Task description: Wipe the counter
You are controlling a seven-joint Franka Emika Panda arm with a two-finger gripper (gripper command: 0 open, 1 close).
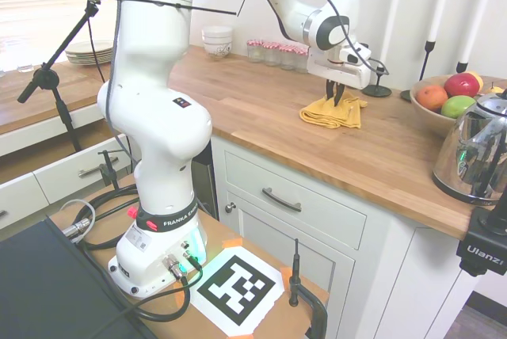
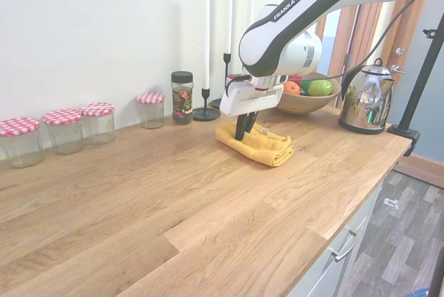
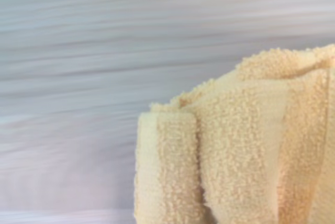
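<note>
The long warm-brown butcher-block wooden tabletop [image 2: 173,200] runs lengthwise away from the tool [image 2: 244,130], with most of its bare planks lying toward the red-checked-lid glass jars [image 2: 62,127]. The tool points straight down, its fingers pinched nearly together on the folded yellow terry cloth [image 2: 260,146], pressing it against the wood.
</note>
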